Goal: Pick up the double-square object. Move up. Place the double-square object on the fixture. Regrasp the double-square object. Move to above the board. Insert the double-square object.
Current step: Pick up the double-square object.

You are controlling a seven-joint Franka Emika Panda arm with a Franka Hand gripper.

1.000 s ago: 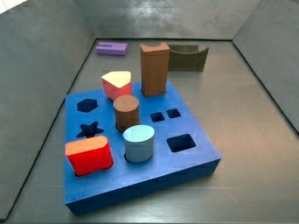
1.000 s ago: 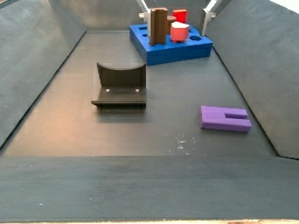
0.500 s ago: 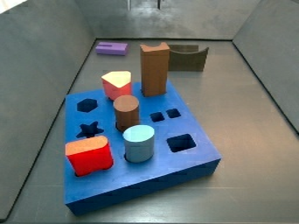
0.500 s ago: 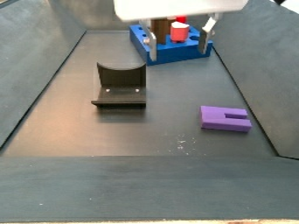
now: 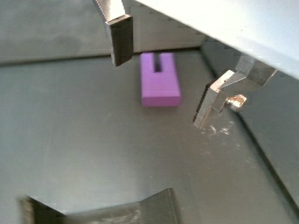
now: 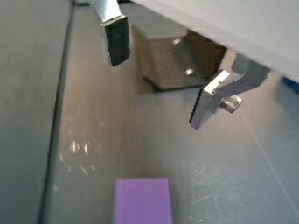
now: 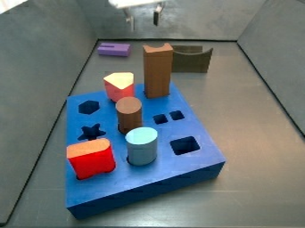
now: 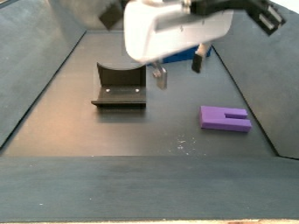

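The double-square object [image 8: 225, 117] is a purple block with a notch at one end. It lies flat on the dark floor, seen in both side views [image 7: 114, 49] and in both wrist views [image 5: 160, 79] [image 6: 142, 201]. My gripper [image 8: 179, 68] hangs open above the floor, up and aside from the block and apart from it, with nothing between its fingers [image 5: 121, 39]. The dark fixture [image 8: 119, 86] stands on the floor beside it, also in a side view [image 7: 193, 59] and a wrist view [image 6: 170, 61]. The blue board [image 7: 179, 169] holds several pegs.
On the board stand a tall brown block [image 7: 158, 71], a red rounded-square block [image 7: 92, 158], a light blue cylinder [image 7: 142, 146] and a brown cylinder [image 7: 128, 114]. Grey sloping walls [image 8: 35, 70] close in the floor on both sides.
The gripper has come down from the top edge into full view in a side view, now hanging low between the fixture and the purple block. The block and fixture have not moved.
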